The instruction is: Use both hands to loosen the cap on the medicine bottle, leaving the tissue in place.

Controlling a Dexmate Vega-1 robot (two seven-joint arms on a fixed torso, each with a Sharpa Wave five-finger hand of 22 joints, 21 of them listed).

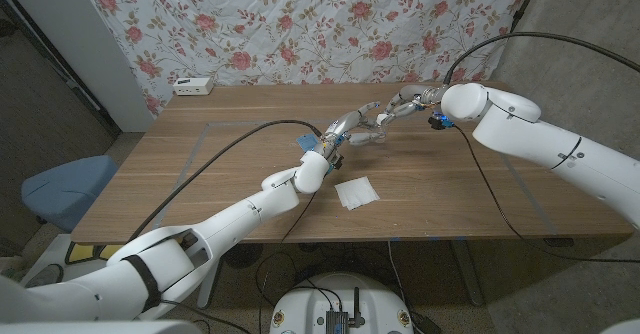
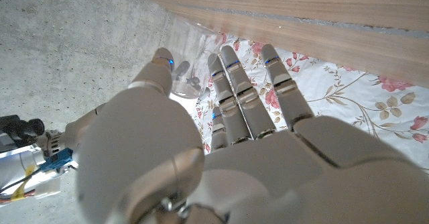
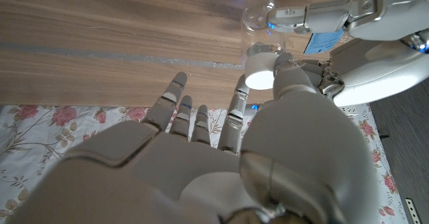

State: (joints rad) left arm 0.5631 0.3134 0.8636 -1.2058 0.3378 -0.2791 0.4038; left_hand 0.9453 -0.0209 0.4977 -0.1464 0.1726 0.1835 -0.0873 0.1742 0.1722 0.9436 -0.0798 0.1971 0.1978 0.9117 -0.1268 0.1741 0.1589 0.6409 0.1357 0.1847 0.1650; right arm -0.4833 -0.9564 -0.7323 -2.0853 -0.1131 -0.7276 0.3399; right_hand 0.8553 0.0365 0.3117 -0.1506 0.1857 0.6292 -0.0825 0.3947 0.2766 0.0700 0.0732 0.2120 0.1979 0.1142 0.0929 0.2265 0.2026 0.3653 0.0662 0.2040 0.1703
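A clear medicine bottle (image 3: 257,24) with a white cap (image 3: 261,74) is at the middle of the wooden table (image 1: 200,174), between my two hands. My left hand (image 1: 345,134) grips the bottle's body (image 2: 190,46) between thumb and fingers. From the far right, my right hand (image 1: 392,109) reaches in; its thumb (image 3: 289,76) and nearest finger pinch the cap, and its other fingers are spread. The white tissue (image 1: 356,192) lies flat on the table, nearer the front edge than the hands and apart from both.
A white box (image 1: 192,86) sits at the table's back left corner. Black cables (image 1: 230,146) run across the table along both arms. A blue chair (image 1: 60,189) stands off the table's left side. A floral cloth (image 1: 320,24) hangs behind.
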